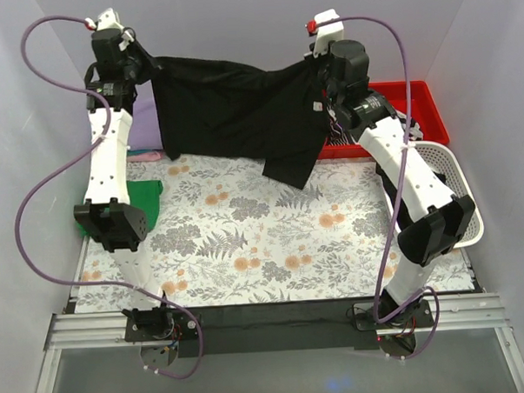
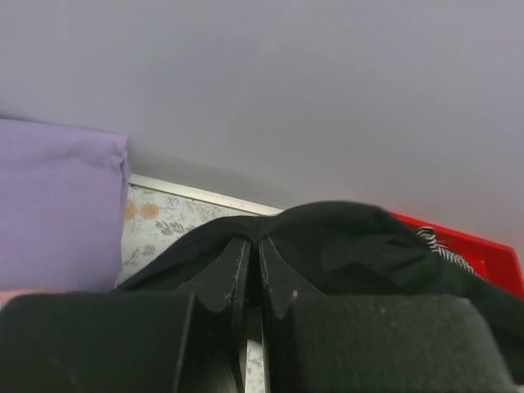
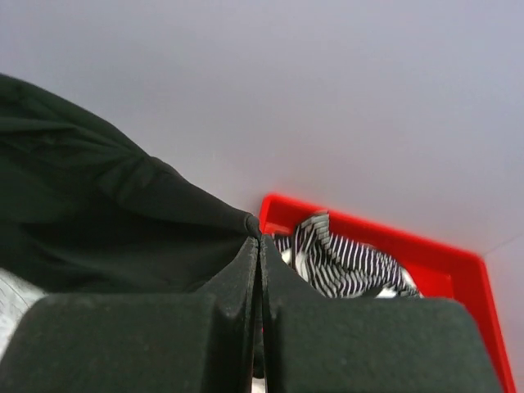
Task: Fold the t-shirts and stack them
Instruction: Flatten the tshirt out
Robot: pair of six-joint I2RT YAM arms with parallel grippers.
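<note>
Floral tabletop point(image 1: 247, 249), grey walls point(image 1: 237, 15), black t-shirt point(image 1: 232, 111)

lavender t-shirt point(image 2: 57, 205): cut by frame edge | green t-shirt point(image 1: 149, 198): half hidden | red bin point(image 1: 402, 87): partly hidden

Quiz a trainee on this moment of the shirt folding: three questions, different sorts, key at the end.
1. True or false: the black t-shirt lies folded flat.
2. What lies in the red bin? A) striped cloth B) yellow socks C) nothing at all
3. Name each gripper that is shut on the black t-shirt.
Key: 1 false, it hangs spread in the air. 2 A. 3 both, the left gripper and the right gripper.
</note>
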